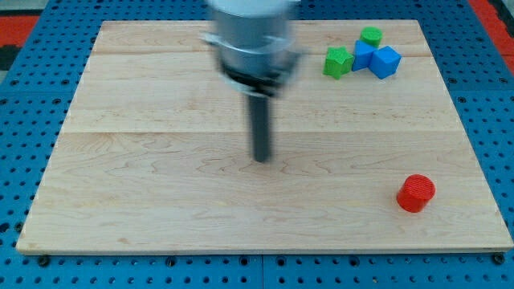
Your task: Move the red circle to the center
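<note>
The red circle (416,193) lies on the wooden board (144,201) near the view's bottom right. My tip (262,159) is moving near the middle of the board, well to the left of the red circle and slightly above it, touching no block. The rod hangs from the blurred grey arm body (251,40) at the view's top centre.
A cluster sits at the view's top right: a green star-like block (338,61), a green circle (371,35), a blue block (363,55) and a blue cube (385,62). Blue pegboard (24,120) surrounds the board.
</note>
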You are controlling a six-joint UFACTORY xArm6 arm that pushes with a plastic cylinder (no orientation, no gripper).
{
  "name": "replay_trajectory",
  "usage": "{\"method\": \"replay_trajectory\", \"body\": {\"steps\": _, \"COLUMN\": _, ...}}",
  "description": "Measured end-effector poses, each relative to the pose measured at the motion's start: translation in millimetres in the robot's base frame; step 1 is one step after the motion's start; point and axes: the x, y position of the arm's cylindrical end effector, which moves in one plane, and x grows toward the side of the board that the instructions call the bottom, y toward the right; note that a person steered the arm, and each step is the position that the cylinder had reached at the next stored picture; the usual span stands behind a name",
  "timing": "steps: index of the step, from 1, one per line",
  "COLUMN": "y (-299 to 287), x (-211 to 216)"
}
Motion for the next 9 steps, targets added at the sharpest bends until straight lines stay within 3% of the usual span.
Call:
{"method": "replay_trajectory", "body": {"steps": 1, "y": 138.7, "x": 17.0}}
{"method": "replay_trajectory", "body": {"steps": 2, "y": 234.3, "x": -2.3}}
{"method": "replay_trajectory", "body": {"steps": 3, "y": 250.6, "x": 68.4}}
{"method": "replay_trajectory", "body": {"steps": 4, "y": 191.6, "x": 89.2}}
{"method": "replay_trajectory", "body": {"steps": 5, "y": 130.9, "x": 31.7}}
{"method": "replay_trajectory", "body": {"steps": 6, "y": 106.8, "x": 20.5}}
{"method": "replay_trajectory", "body": {"steps": 7, "y": 151.9, "x": 65.4}}
{"method": "replay_trajectory", "body": {"steps": 8, "y": 100.9, "x": 77.8}}
{"method": "replay_trajectory", "body": {"steps": 9, "y": 57.8, "x": 41.8}}
